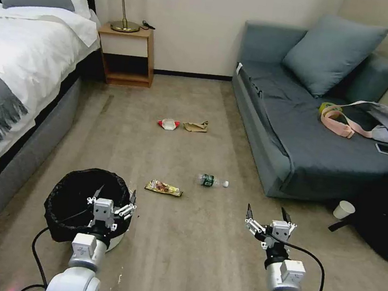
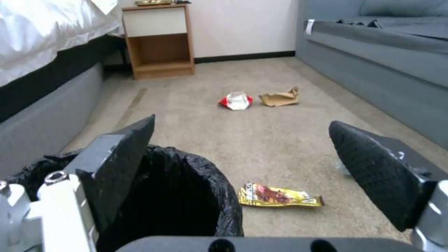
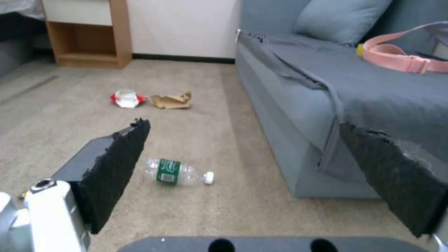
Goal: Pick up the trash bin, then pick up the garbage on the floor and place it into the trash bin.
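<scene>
My left gripper (image 1: 115, 195) hangs spread wide over the near-right rim of the trash bin (image 1: 72, 201) — a small round white tub lined with crinkly black bag — holding nothing. My right gripper (image 1: 266, 213) hovers equally wide apart and empty above bare carpet (image 1: 189, 254). Garbage on the floor: yellow snack wrapper (image 1: 163, 188) just right of the bin, clear green-labelled bottle (image 1: 211, 181) lying beyond it, and farther off the red-and-white wrapper (image 1: 168, 124) beside crumpled brown paper (image 1: 195, 126).

Two silver-white rounded metal arms, boxy wrist modules, black cables looping alongside. White-linkage left gripper (image 1: 115, 195) and right gripper (image 1: 267, 215); black ribbed wedge fingertips (image 3: 117, 168), edges frayed.
</scene>
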Controlling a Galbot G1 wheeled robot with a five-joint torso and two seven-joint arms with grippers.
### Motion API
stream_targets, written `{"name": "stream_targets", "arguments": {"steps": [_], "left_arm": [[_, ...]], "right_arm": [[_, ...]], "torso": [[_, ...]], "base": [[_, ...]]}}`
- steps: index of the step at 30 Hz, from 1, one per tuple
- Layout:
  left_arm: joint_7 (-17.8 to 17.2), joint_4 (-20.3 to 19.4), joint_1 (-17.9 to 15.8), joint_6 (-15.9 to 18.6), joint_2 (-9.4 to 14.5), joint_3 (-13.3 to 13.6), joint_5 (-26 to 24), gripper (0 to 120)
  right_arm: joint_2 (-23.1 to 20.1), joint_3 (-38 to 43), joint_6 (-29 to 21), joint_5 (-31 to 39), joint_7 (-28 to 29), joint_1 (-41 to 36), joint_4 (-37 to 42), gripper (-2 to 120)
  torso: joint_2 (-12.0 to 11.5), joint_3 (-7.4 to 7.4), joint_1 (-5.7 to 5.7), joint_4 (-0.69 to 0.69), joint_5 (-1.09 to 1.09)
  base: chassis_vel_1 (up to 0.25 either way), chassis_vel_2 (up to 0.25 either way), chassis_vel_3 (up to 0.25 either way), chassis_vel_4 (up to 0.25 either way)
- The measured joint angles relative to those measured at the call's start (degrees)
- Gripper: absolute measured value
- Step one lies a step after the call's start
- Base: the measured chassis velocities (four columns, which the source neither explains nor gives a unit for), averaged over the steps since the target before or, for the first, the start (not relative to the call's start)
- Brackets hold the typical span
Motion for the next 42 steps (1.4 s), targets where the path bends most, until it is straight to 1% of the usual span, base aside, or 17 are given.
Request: {"name": "stream_targets", "arguments": {"steps": [7,11,14,15,18,19,23,24,27,32,33,34,37,38,40,41,42], "left_arm": [[0.0,0.0,0.0,0.0,0.0,0.0,0.0,100],[-1.1,-0.18,-0.02,0.79,0.77,-0.63,-1.16,100],[-6.23,-1.23,-0.18,4.77,4.28,-4.1,-5.72,100],[-6.23,-1.23,-0.18,4.77,4.28,-4.1,-5.72,100],[-13.18,-2.7,-0.41,10.33,9.11,-8.72,-12.1,100],[-13.18,-2.7,-0.41,10.33,9.11,-8.72,-12.1,100],[-21.85,-4.5,-0.7,17.11,15.04,-14.48,-19.89,100],[-21.85,-4.5,-0.7,17.11,15.04,-14.48,-19.89,100],[-23.46,-4.85,-0.77,18.56,16.19,-15.51,-21.49,100],[-23.49,-4.95,-1.04,19.49,16.36,-15.78,-22.04,98],[-23.42,-5.03,-1.99,21.17,17.15,-16.42,-23.01,98],[-23.42,-5.22,-3.67,22.78,18.25,-17.31,-23.89,97],[-23.18,-5.48,-5.5,24.22,19.24,-17.83,-24.59,97],[-23.01,-5.45,-6.11,24.72,19.48,-17.92,-24.79,97],[-23.01,-5.45,-6.54,25.07,19.64,-18.05,-24.92,97],[-23.04,-5.45,-6.87,25.41,19.81,-18.23,-25.03,97],[-23.12,-5.37,-7.43,26.35,20.17,-18.61,-25.46,97]], "right_arm": [[0.0,0.0,-0.03,0.0,0.01,0.0,0.0,100],[-0.27,-0.65,-2.58,0.91,0.95,0.19,0.52,100],[-0.96,-2.05,-7.81,2.93,2.94,0.6,1.7,100],[-0.96,-2.05,-7.81,2.93,2.94,0.6,1.7,100],[-1.75,-3.69,-14.13,5.32,5.36,1.09,3.07,100],[-1.75,-3.69,-14.13,5.32,5.36,1.09,3.07,100],[-2.8,-5.79,-22.26,8.39,8.48,1.72,4.86,100],[-2.8,-5.79,-22.26,8.39,8.48,1.72,4.86,100],[-3.49,-7.31,-28.1,10.6,10.71,2.18,6.16,100],[-4.17,-8.77,-33.66,12.69,12.84,2.61,7.35,100],[-4.21,-8.82,-33.88,12.78,12.93,2.63,7.4,100],[-4.22,-8.85,-33.96,12.82,12.96,2.63,7.4,100],[-4.22,-8.87,-33.97,12.84,12.96,2.64,7.41,100],[-4.35,-8.82,-34.09,12.87,12.92,2.65,7.44,100],[-4.83,-8.54,-34.32,12.96,12.53,2.79,7.62,100],[-5.61,-7.96,-34.55,13.12,11.49,3.05,7.81,100],[-8.74,-5.43,-35.1,13.34,7.95,4.08,8.54,100]], "torso": [[0.0,0.0,0.0,0.0,0.0],[0.0,0.0,0.0,-0.01,-0.03],[0.0,0.0,0.0,0.0,0.0],[0.0,0.0,0.0,0.0,0.0],[0.0,0.0,0.0,0.0,-0.01],[0.0,0.0,0.0,0.0,-0.01],[0.0,0.0,0.0,0.0,-0.01],[0.0,0.0,0.0,0.0,-0.01],[0.0,0.0,0.0,0.01,-0.04],[0.0,0.0,0.0,0.02,-0.04],[0.0,0.0,0.0,0.04,-0.06],[0.0,0.0,0.0,0.0,-0.02],[0.0,0.0,0.0,-0.01,0.06],[0.0,0.01,0.0,-0.02,-0.05],[0.0,0.0,0.0,-0.02,-0.04],[0.0,0.0,0.0,-0.01,0.04],[0.0,0.0,0.0,0.0,0.05]], "base": [[0.0,0.0,0.0,0.0],[0.0,0.0,0.0,0.0],[0.0,0.0,0.0,0.0],[0.0,0.0,0.0,0.0],[0.0,0.0,0.0,0.0],[0.0,0.0,0.0,0.0],[0.0,0.0,0.0,0.0],[0.0,0.0,0.0,0.0],[0.0,0.0,0.0,0.0],[0.0,0.0,0.0,0.0],[0.0,0.0,0.0,0.0],[0.0,0.0,0.0,0.0],[0.0,0.0,0.0,0.0],[0.0,0.0,0.0,0.0],[0.0,0.0,0.0,0.0],[0.0,0.0,0.0,0.0],[0.0,0.0,0.0,0.0]]}}
